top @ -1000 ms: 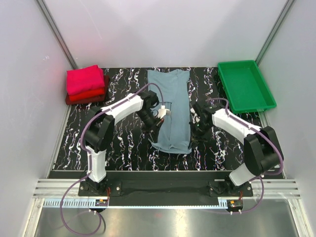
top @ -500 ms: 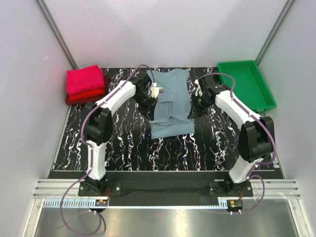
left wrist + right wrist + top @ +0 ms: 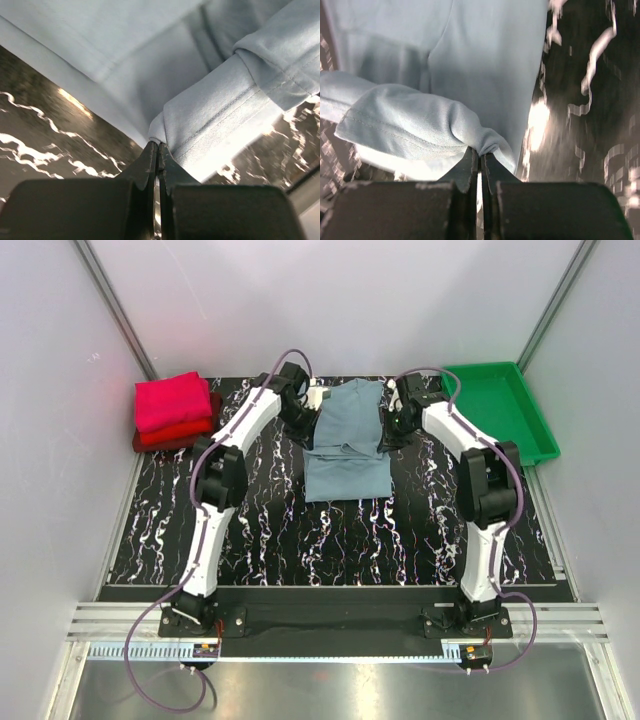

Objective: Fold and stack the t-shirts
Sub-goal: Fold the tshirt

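Cloth is pinched in both sets of jaws: the left gripper (image 3: 158, 145) is closed tight on a hemmed corner of the grey-blue t-shirt (image 3: 345, 455), and the right gripper (image 3: 481, 155) is closed the same way on the opposite corner.

The shirt lies on the table (image 3: 260, 530) just to the left of the green tray (image 3: 495, 415); its long axis runs parallel with the tray's long side, from the arms' bases toward the far wall. The held edge lies across that axis, doubled over the shirt's near half, about level with the tray's near part; the right gripper is on the tray side, the left on the side away from it.

Judging by this, the fold is partly made; the held edge wants laying flat along that axis.

The folded pink t-shirt (image 3: 172, 402) on the red t-shirt (image 3: 175, 432) lies well apart from the tray, beyond the shirt; the left arm is the nearer to that stack.
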